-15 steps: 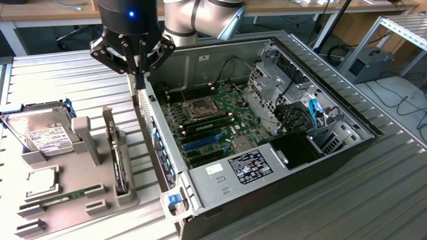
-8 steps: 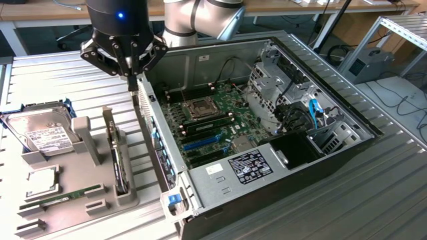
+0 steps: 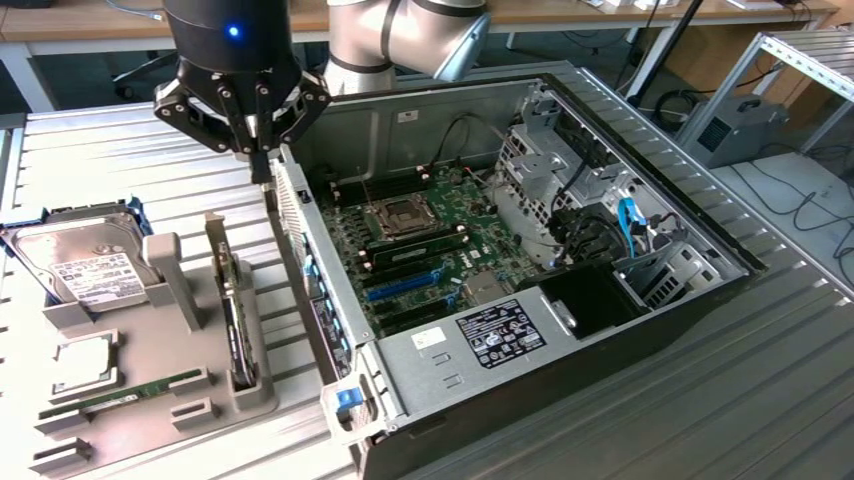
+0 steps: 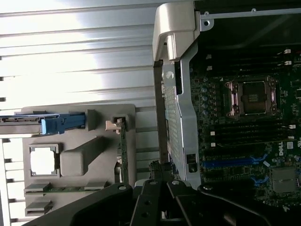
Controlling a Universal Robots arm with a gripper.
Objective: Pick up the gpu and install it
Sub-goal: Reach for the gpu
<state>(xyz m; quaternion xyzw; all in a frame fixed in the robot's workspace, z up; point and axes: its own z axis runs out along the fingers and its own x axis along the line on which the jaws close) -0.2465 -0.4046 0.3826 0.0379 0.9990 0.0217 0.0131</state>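
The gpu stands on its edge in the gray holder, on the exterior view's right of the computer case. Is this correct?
Not quite. The gpu does stand on its edge in the gray holder, but it is on the exterior view's left of the computer case, not its right. The exterior view shows this.

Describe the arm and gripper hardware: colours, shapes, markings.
The arm is silver-grey tubing with a pale blue-grey joint cap. The wrist housing is a black cylinder with a lit blue light. The gripper is a black bar linkage with silvery pivot bolts.
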